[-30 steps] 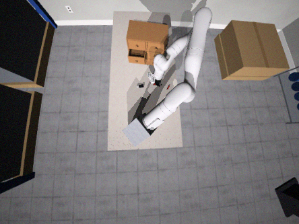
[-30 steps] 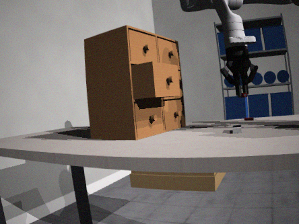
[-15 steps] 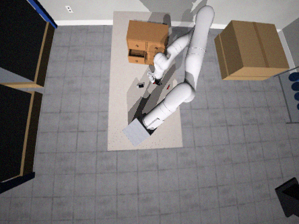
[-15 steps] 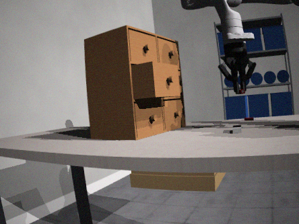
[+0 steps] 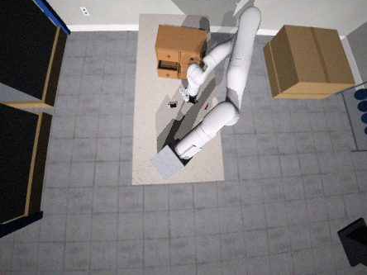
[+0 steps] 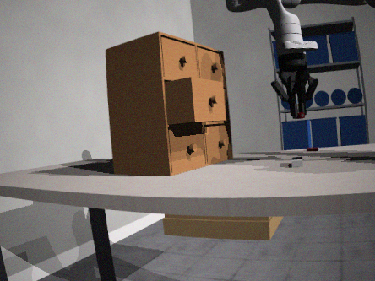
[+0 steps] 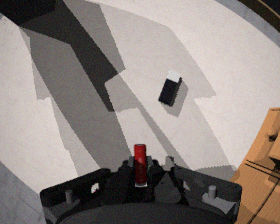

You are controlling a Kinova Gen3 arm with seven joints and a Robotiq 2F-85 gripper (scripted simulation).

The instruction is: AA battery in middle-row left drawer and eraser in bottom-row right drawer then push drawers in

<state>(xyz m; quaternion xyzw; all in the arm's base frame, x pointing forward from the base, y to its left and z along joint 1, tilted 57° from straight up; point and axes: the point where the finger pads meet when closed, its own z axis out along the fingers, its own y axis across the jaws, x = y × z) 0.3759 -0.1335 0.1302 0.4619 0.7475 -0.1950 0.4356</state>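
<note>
The small wooden chest (image 5: pixel 180 51) stands at the far end of the table; it also shows in the exterior view (image 6: pixel 169 105). Its middle-row left drawer (image 6: pixel 194 99) is pulled partly out; the other drawers look pushed in. My gripper (image 6: pixel 300 112) hangs well above the table, in front of the chest and to its right, and is shut on a thin red AA battery (image 7: pixel 140 162) that sticks out past the fingertips. A small dark eraser with a light end (image 7: pixel 170 90) lies on the table below and ahead of the gripper; it also shows from above (image 5: pixel 172 103).
A small red object (image 5: pixel 207 106) lies on the table to the right of the gripper. A grey block (image 5: pixel 167 163) sits at the arm's base. A large cardboard box (image 5: pixel 307 61) stands off the table to the right, and blue shelving (image 6: pixel 323 94) stands behind.
</note>
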